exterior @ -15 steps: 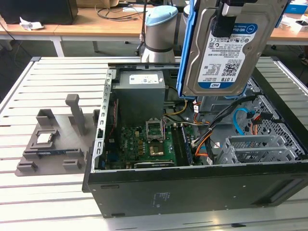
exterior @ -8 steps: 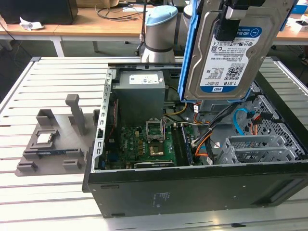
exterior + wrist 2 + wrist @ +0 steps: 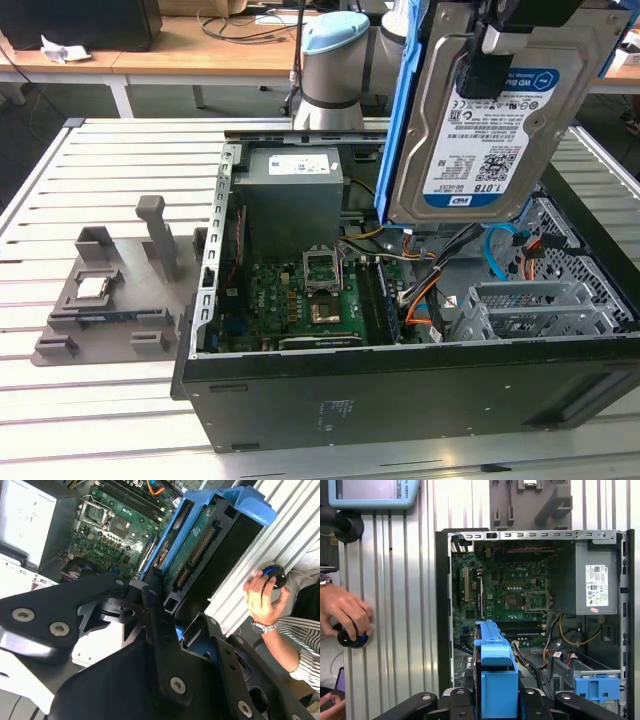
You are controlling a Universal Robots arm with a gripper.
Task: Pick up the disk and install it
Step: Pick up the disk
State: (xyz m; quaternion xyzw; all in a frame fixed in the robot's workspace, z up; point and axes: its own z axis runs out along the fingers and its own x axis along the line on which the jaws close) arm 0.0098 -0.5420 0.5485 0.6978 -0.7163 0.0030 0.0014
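In the exterior view the disk (image 3: 490, 130) runs off the top edge and screens part of the inside of the computer case (image 3: 400, 385) behind it. The case itself is cut by the exterior view's right edge. In the first wrist view the disk stands edge-on (label face hidden), its near end buried between the black links of the gripper (image 3: 497, 705) clasping it. A person's hand (image 3: 342, 612) covers most of a dark round knob (image 3: 354, 639); the forearm leaves the picture.
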